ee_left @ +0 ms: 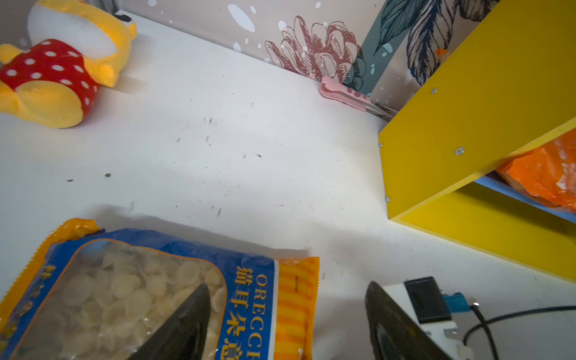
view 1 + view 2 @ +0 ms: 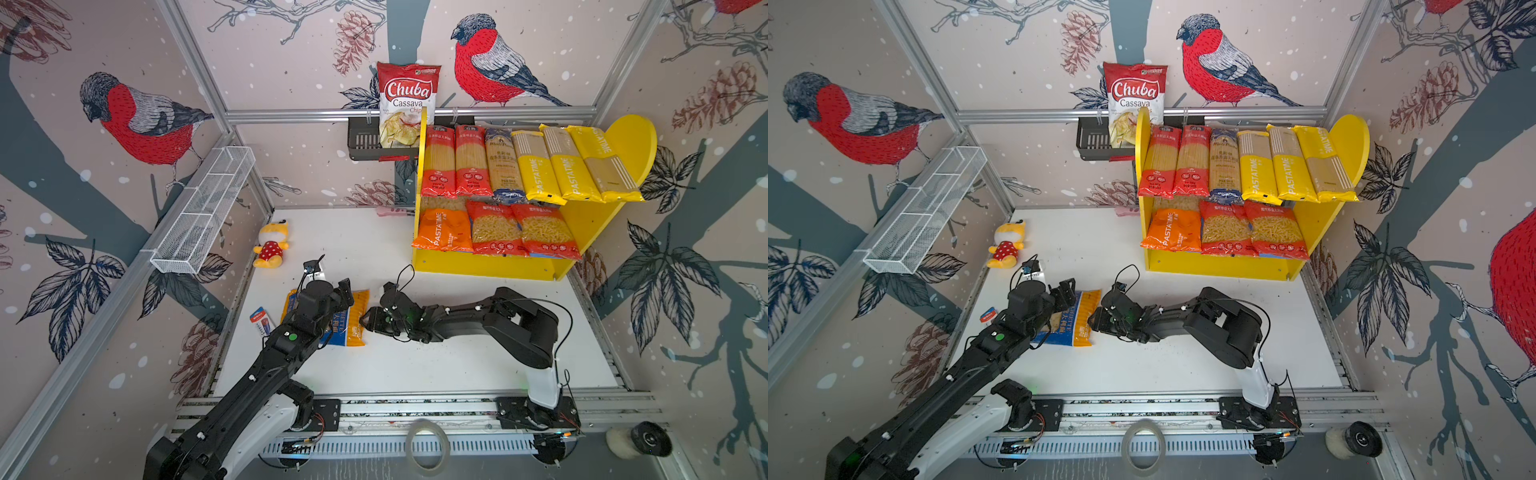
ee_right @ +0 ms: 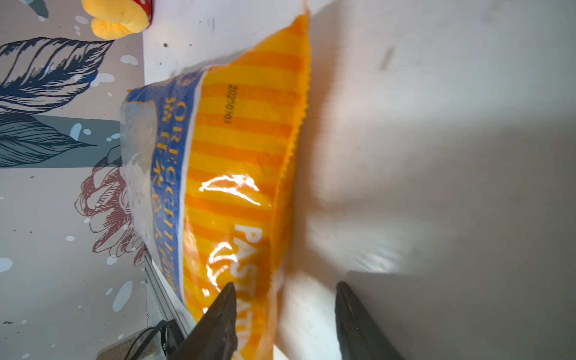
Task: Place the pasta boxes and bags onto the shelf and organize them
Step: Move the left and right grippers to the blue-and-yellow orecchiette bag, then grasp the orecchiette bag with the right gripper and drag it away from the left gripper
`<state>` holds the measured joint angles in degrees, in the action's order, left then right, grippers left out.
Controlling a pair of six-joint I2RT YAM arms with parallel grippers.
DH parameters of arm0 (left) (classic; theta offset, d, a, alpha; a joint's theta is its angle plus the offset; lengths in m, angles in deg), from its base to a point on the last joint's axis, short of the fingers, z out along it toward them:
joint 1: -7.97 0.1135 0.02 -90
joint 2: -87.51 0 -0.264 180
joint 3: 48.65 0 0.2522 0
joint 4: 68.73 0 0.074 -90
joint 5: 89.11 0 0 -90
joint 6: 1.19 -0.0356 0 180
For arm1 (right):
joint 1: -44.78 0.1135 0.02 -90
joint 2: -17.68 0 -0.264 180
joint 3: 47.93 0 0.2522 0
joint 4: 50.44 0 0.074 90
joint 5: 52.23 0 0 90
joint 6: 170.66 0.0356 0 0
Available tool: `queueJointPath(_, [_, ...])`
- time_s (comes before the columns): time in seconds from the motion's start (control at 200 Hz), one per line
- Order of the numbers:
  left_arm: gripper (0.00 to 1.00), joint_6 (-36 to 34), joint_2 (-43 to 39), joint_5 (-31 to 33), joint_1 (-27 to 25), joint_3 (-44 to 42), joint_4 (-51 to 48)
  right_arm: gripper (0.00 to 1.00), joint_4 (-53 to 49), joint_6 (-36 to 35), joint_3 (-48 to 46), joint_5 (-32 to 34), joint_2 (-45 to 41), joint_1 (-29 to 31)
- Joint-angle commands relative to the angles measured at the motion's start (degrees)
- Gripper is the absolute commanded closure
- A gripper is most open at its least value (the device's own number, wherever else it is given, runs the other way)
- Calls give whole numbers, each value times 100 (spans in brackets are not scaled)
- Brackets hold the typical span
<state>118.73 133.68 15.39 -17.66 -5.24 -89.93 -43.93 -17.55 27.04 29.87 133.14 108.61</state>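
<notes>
The pasta bag [image 1: 249, 280] is blue with orange-yellow stripes. The shelf [image 2: 478, 266] is yellow. The plush toy [image 2: 271, 245] wears white-dotted red.

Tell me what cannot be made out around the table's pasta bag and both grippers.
- Blue-yellow bag: middle hidden by the left arm in both top views.
- Left gripper: the part of the bag behind its finger; the finger itself hides this, left wrist view.
- Right gripper: contact with the bag's edge; right wrist view is blurred.
- Shelf: back of the lower board, covered by the long packs above.
</notes>
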Motion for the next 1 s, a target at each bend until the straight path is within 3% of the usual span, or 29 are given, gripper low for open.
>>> queueJointPath(0.0, [23, -48, 33, -305, 13, -6, 346, 53, 46, 1, 210, -129, 242, 15])
queueJointPath(0.255, [23, -108, -38, -318, 10, 56, 269, 87, 205, -159, -71, 10, -118, -28])
queueJointPath(0.605, [23, -129, 404, -1157, -39, 164, 805, 100, -606, -770, -1268, 633, -1691, -211])
queueJointPath(0.7, [23, -85, 517, -972, -39, 131, 832, 93, -589, -722, -1299, 537, -1696, -154])
queueJointPath(0.88, [23, 190, 590, -660, -39, -70, 810, 68, -501, -632, -575, 356, -1087, -18])
queueJointPath(0.996, [23, 512, 480, 245, -20, -208, 372, 51, -218, -540, -140, 157, -725, -29])
